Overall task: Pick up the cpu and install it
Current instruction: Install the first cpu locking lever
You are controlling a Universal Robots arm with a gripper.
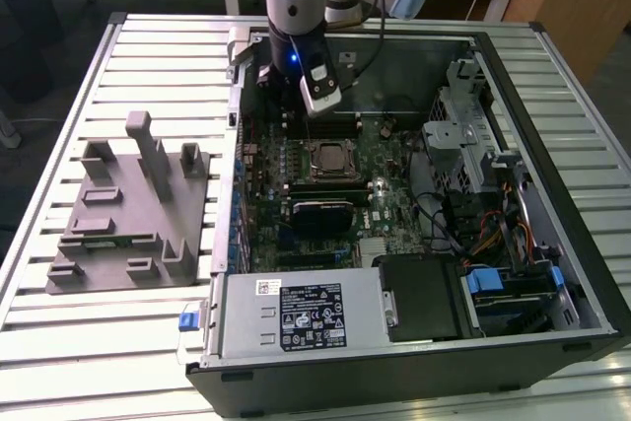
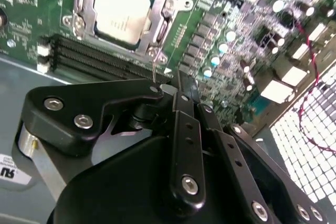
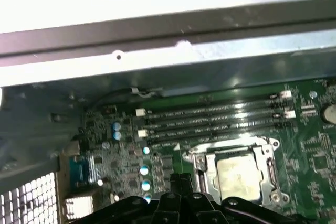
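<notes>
- The cpu (image 2: 122,14) lies flat in its socket on the green board (image 2: 31,3), inside the open computer case (image 1: 552,96).
- A shiny metal frame (image 2: 84,3) sits around the cpu. The silver top of the cpu shows through the middle of the frame.
- In the exterior view the cpu is near the middle of the board, just behind the black heatsink block (image 1: 317,216).
- The tool (image 2: 178,83) hangs above the board, near the cpu but not touching it. It is over the long dark memory slots (image 2: 100,56) beside the socket.
- The tool's two fingers look pressed together, and nothing is pinched between them.
- The grey plastic fixture (image 1: 128,209) stands on the bench (image 1: 99,342) outside the case, on the exterior view's left. I see no chip on it.
- So I think the picking up is done, because the tool carries nothing.
- I think the putting in is done too, or very nearly, because the cpu sits straight in its place.
- I cannot tell if the thin lever (image 2: 154,69) at the socket's edge is fully locked down. That is the one part that may be left.
</notes>
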